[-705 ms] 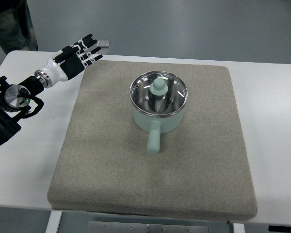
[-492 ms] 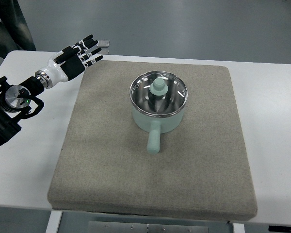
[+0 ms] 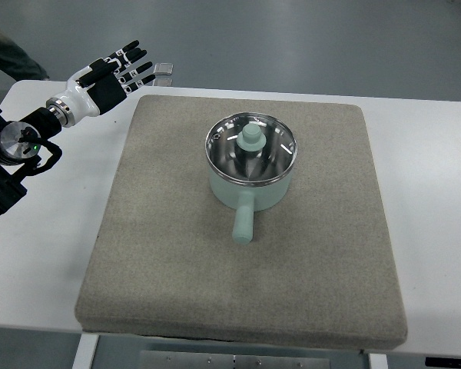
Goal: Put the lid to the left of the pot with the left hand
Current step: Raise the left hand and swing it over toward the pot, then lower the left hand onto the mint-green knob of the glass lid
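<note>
The lid point(image 3: 251, 146), shiny metal with a pale green knob at its centre, sits on the pot point(image 3: 250, 181), closing its mouth. The pot is pale green and stands on a grey-brown mat point(image 3: 177, 254), a little toward the mat's far edge and slightly right of its middle, with its straight handle point(image 3: 243, 221) pointing toward the near edge. The mat covers most of the white table point(image 3: 430, 207), leaving bare strips along the left and right edges. The left hand point(image 3: 110, 73) hovers over the table's far left corner, just beyond the mat's far left corner and well apart from the pot, its black-and-white fingers point(image 3: 138, 69) spread and holding nothing.
</note>
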You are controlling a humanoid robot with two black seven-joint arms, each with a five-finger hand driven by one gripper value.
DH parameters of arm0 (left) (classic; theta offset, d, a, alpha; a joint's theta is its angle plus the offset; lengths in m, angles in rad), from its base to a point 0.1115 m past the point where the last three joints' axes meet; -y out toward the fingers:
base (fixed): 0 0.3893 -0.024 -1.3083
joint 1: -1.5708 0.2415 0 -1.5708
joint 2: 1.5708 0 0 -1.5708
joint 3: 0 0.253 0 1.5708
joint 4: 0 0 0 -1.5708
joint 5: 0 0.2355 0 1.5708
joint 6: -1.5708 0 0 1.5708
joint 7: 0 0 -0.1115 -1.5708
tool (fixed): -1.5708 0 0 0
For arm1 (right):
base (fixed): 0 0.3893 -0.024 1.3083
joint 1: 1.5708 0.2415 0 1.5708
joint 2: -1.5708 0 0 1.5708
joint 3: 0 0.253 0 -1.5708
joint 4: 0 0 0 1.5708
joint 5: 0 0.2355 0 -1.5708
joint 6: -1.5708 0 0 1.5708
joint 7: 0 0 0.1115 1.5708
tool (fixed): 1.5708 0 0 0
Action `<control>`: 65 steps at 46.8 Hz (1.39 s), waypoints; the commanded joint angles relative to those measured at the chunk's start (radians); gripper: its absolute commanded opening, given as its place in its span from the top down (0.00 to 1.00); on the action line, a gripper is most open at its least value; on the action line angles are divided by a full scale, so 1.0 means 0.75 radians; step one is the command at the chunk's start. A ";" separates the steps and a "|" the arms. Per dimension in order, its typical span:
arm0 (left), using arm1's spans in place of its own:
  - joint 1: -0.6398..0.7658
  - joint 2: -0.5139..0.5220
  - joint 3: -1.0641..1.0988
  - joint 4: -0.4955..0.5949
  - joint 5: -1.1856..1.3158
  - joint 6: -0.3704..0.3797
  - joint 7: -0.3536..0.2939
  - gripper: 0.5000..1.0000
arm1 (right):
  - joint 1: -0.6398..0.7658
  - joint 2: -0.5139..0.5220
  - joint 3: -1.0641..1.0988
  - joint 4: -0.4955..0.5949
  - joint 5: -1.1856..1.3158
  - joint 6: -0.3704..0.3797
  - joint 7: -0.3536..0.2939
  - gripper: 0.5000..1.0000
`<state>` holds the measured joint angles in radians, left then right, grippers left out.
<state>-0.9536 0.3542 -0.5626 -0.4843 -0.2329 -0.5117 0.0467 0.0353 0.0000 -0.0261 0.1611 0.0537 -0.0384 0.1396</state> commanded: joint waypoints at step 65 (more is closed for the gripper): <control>-0.747 -0.034 0.544 -0.487 2.122 -0.005 -0.332 0.01 | 0.000 0.000 0.000 0.000 0.000 0.000 0.000 0.15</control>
<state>-1.5115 0.3387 -0.1570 -0.8130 1.2746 -0.5154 -0.2029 0.0353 0.0000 -0.0261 0.1611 0.0537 -0.0384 0.1396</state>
